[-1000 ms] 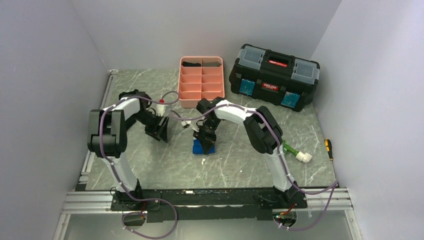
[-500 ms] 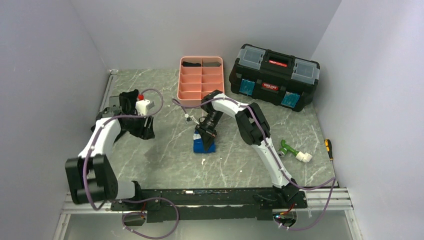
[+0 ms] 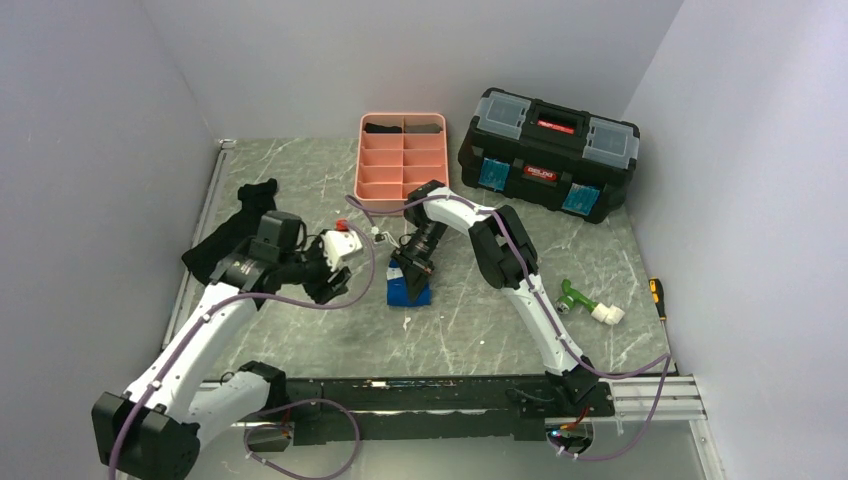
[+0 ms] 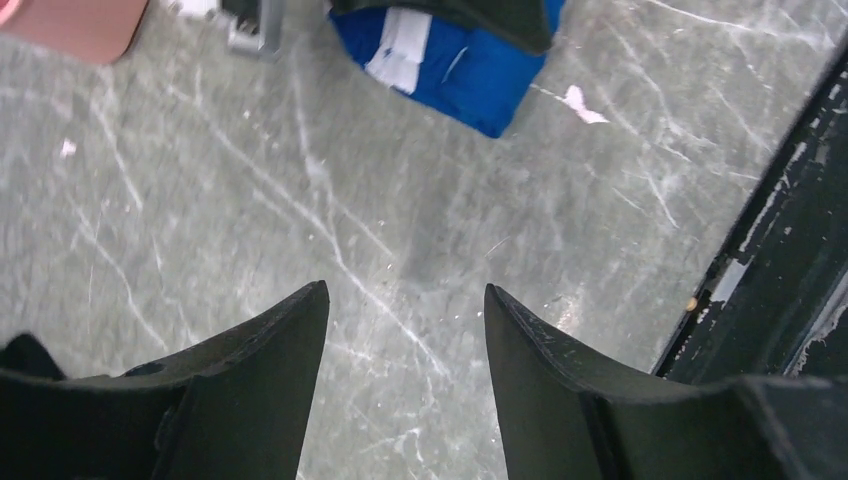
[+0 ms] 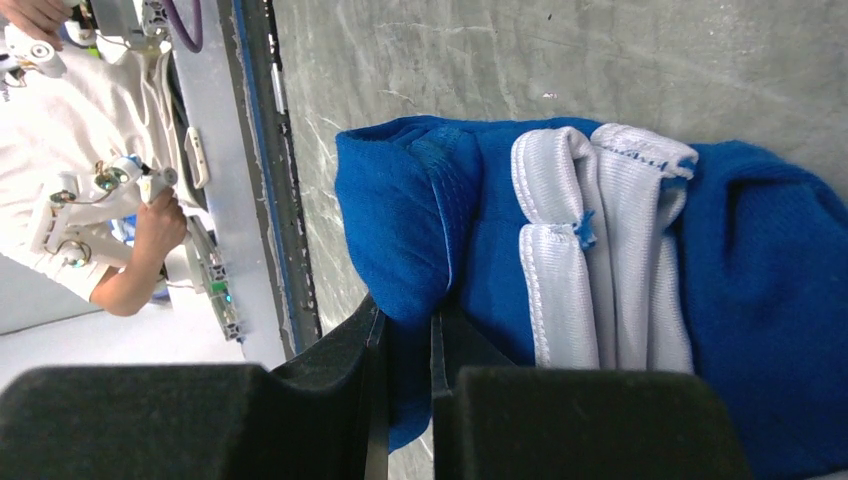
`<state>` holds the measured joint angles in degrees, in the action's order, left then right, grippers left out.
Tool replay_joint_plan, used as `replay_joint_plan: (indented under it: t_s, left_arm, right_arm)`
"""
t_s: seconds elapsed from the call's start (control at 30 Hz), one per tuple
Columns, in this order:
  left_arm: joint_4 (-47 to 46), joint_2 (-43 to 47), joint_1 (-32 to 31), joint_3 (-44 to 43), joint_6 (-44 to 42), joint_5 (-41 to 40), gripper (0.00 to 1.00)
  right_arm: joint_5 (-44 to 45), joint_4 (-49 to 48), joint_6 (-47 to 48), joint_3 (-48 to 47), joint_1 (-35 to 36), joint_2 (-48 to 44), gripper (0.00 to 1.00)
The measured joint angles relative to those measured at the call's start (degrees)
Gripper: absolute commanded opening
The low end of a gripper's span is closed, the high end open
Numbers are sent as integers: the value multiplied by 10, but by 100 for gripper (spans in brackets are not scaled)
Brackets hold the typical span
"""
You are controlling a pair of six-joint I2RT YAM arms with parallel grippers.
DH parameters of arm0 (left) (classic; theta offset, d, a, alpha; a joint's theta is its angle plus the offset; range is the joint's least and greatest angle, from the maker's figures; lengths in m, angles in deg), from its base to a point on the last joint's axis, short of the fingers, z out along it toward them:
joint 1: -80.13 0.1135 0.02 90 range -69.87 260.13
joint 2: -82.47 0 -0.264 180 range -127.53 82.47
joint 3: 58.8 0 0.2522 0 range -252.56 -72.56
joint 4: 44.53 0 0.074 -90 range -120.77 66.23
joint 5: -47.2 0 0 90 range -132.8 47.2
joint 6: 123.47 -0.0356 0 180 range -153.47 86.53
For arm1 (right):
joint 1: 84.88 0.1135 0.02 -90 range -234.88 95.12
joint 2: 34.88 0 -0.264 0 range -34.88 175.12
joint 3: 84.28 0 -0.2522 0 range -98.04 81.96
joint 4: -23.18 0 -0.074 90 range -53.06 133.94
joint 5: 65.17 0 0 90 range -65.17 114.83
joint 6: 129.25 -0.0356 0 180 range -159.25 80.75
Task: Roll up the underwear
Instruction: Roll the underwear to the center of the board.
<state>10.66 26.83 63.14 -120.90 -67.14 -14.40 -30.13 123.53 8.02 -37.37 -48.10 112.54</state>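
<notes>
The underwear (image 3: 408, 291) is a bright-blue bundle with a white waistband (image 5: 600, 250), lying folded on the marble table in the middle. My right gripper (image 3: 413, 268) bears down on its near end, jaws shut on a fold of the blue fabric (image 5: 405, 330). The left gripper (image 3: 335, 283) hovers to the left of the bundle, open and holding nothing. In the left wrist view the underwear (image 4: 455, 55) lies ahead of the spread fingers (image 4: 405, 300), well apart from them.
A pink divided tray (image 3: 403, 160) stands at the back with dark rolls in its far compartments. A black toolbox (image 3: 548, 152) sits at the back right. A black cloth (image 3: 235, 230) lies at the left. A green-and-white tool (image 3: 590, 303) rests at the right.
The left arm swung away from the black cloth at the left and now reaches toward the underwear. The right gripper stayed clamped on the blue fabric.
</notes>
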Motion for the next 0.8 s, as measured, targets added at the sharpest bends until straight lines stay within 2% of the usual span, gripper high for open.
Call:
replay_joint_plan:
  t_s: [0.33,0.8]
  left_arm:
    - [-43,-80,-151,-35,-2,-54,64]
    - [-143,-258,-257,-49,-31,-89,65]
  right_arm:
    - [-1,0,1,0,0,0,0]
    - [-2,2,2,0,0,1,0]
